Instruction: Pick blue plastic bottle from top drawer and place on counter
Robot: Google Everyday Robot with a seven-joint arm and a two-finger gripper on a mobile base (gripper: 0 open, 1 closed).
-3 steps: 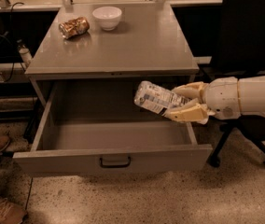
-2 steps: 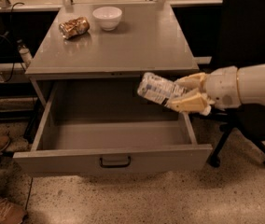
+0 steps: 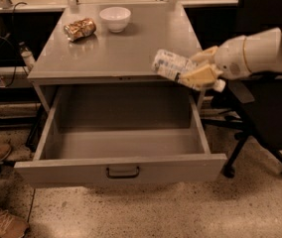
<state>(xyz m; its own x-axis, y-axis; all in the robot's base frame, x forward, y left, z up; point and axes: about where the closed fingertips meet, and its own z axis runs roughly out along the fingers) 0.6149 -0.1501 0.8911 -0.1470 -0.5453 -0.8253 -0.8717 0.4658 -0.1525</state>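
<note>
The blue plastic bottle lies on its side in the air, at the counter's front right edge, white cap pointing right. My gripper reaches in from the right and is shut on the bottle, cream fingers above and below it. The top drawer is pulled fully open below, with a dark handle on its front; its inside holds nothing I can see. The grey counter stretches behind and left of the bottle.
A shiny brown-gold snack can and a white bowl sit at the counter's back left. A black office chair stands right of the cabinet, behind my arm. A person's shoe is at the bottom left.
My gripper has lifted the bottle up out of the drawer space to counter height, at the front right edge.
</note>
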